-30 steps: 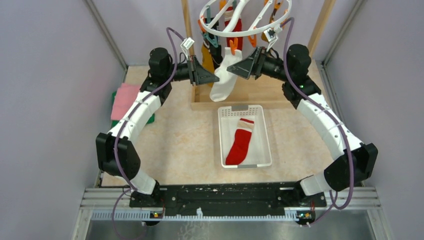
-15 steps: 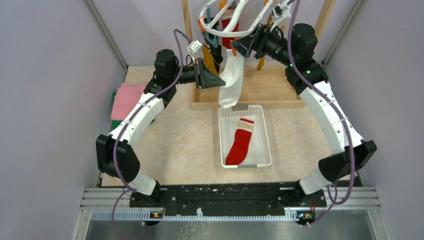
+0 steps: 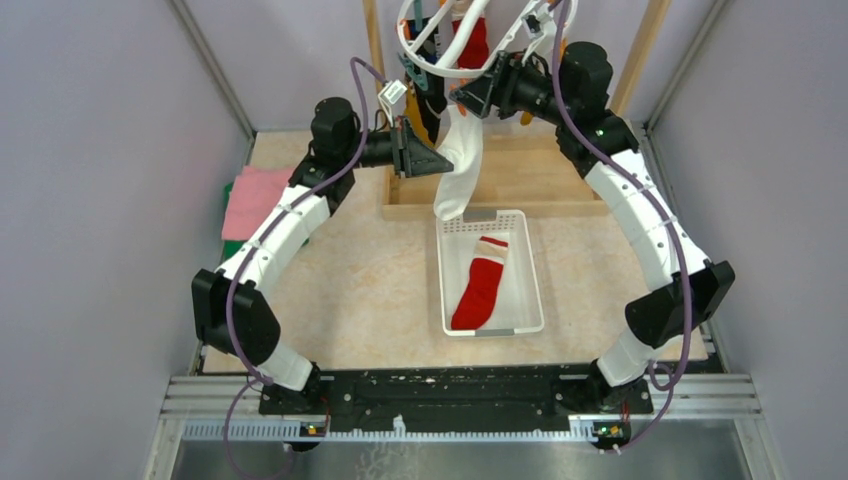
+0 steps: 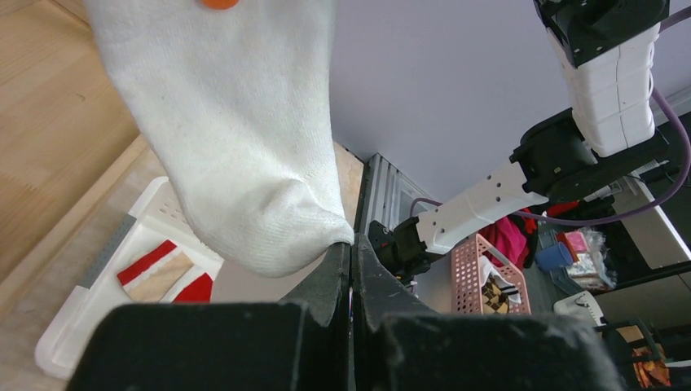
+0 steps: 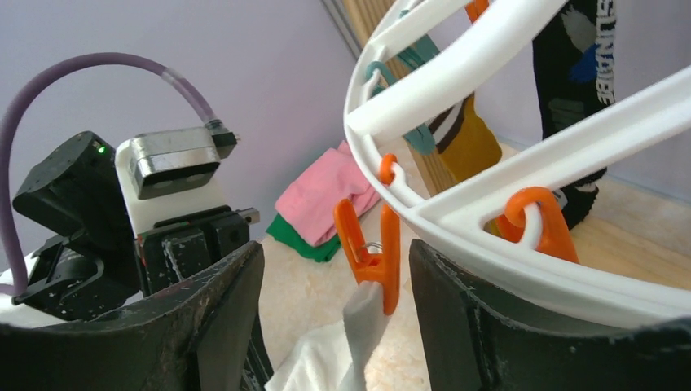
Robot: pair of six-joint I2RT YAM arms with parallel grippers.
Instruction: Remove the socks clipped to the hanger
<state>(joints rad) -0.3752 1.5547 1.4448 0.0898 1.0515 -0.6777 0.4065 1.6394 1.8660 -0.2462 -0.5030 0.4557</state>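
A white sock (image 3: 458,165) hangs from an orange clip (image 5: 371,254) on the white hanger (image 3: 440,68). My left gripper (image 3: 438,160) is shut, pinching the white sock's heel (image 4: 244,147) at its fingertips (image 4: 349,252). My right gripper (image 5: 336,257) is open, one finger on each side of the orange clip without touching it; in the top view it (image 3: 470,98) sits just under the hanger ring (image 5: 489,220). A red sock (image 3: 474,42), a mustard sock (image 5: 468,138) and a black sock (image 5: 583,69) still hang from the hanger. Another red sock (image 3: 480,288) lies in the basket.
The white slotted basket (image 3: 532,262) stands in front of the wooden frame's base (image 3: 540,185). Folded pink cloth (image 3: 250,198) on green cloth lies at the left wall. The frame's wooden posts (image 3: 640,45) rise at the back.
My right gripper has risen, up to the orange clip under the hanger ring. The left gripper has shifted slightly right, and the white sock's foot has swung down toward the basket.
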